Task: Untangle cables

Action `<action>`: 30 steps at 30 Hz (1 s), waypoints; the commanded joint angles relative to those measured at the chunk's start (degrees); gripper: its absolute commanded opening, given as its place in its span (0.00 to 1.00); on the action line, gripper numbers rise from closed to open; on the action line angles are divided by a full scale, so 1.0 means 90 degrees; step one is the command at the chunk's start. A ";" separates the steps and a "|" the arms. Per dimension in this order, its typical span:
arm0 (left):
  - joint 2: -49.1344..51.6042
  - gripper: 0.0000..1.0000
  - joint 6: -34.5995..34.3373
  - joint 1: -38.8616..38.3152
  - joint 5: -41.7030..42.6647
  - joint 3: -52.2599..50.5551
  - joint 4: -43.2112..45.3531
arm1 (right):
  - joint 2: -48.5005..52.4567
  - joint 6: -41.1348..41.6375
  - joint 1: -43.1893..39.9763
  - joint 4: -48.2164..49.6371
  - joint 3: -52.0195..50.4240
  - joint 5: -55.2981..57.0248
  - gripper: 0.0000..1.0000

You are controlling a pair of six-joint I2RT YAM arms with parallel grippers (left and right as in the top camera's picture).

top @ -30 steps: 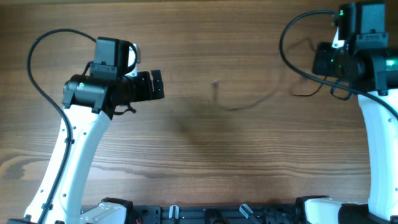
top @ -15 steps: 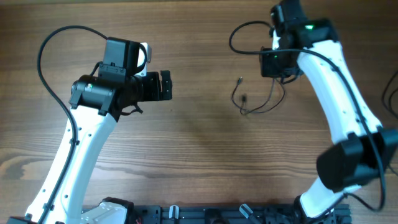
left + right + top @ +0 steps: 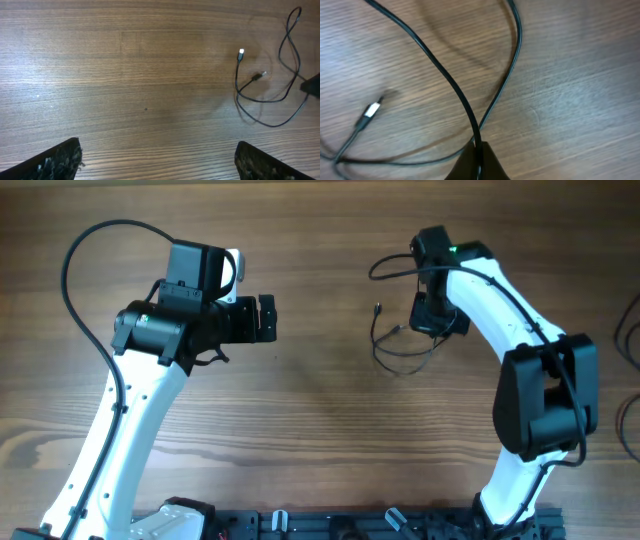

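Observation:
The cables point(image 3: 402, 352) are thin black wire lying in loose loops at the table's centre right, with tiny plug ends point(image 3: 378, 308). In the left wrist view the cables point(image 3: 272, 122) curl at the right edge, one silver plug point(image 3: 241, 52) above another. My right gripper point(image 3: 432, 320) hangs over the loops' upper right. In its wrist view it point(image 3: 477, 148) is shut on one cable strand point(image 3: 445, 75), which runs up and left, and a second strand crosses behind it. My left gripper point(image 3: 265, 318) hovers left of the loops, open and holding nothing, its fingertips point(image 3: 60, 160) wide apart.
Wooden tabletop point(image 3: 320, 430) all around. The arms' own thicker black cables arc over the left arm point(image 3: 75, 270) and near the right arm's wrist point(image 3: 385, 265). The arm bases stand along the front edge point(image 3: 330, 525).
My right arm has swung from the far right corner toward the centre with the cable in its grip, gathering the wire from a stretched line into loops. The left arm shifted slightly right.

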 commanded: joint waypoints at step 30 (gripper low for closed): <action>-0.0070 1.00 0.0486 -0.0012 -0.0087 0.0000 -0.0085 | 0.0085 0.1678 0.0019 0.1066 -0.1020 0.0772 0.67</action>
